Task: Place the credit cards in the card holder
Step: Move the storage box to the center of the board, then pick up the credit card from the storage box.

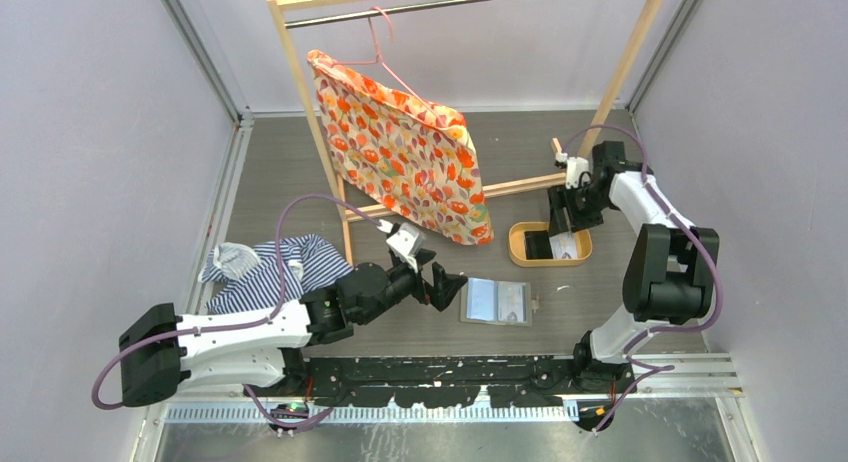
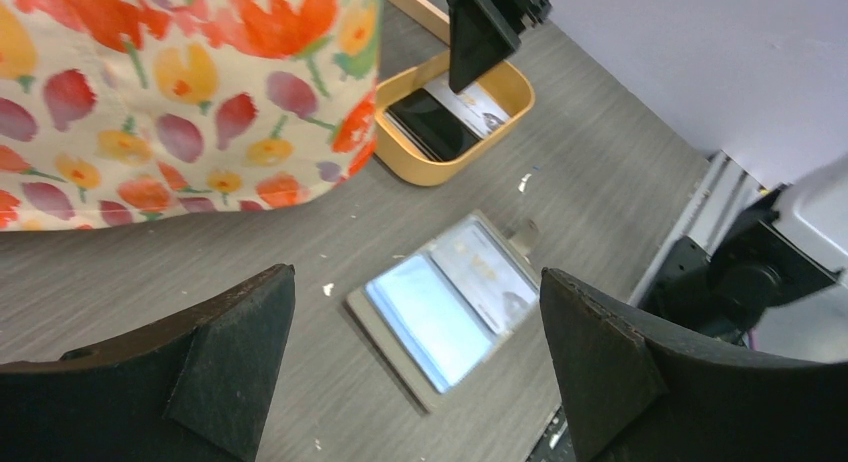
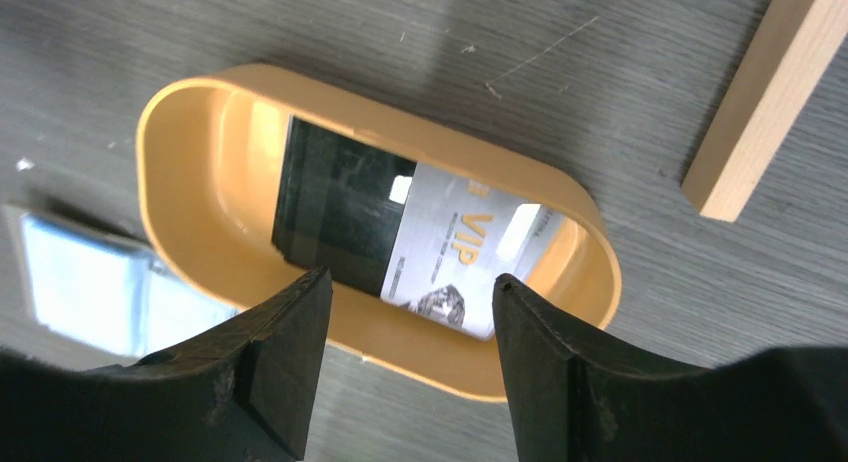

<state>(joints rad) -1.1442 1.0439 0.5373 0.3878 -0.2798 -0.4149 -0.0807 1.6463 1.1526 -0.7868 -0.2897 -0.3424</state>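
The card holder (image 1: 496, 302) lies open and flat on the grey table, pale bluish sleeves up; it also shows in the left wrist view (image 2: 450, 307), where its right sleeve holds a pale printed card. Two credit cards lie in the oval tan tray (image 3: 180, 132): a black card (image 3: 335, 207) and, partly over it, a white "VIP" card (image 3: 465, 252). My right gripper (image 3: 410, 280) hovers open over the tray's far rim with nothing between its fingers. Left of the card holder and above the table, my left gripper (image 1: 432, 267) stands wide open and empty.
A wooden clothes rack (image 1: 300, 92) stands at the back with a floral cloth (image 1: 405, 152) on a pink hanger. Its base rail (image 3: 770, 92) lies just beyond the tray. A striped shirt (image 1: 265, 267) is heaped at the left. Walls close in on both sides.
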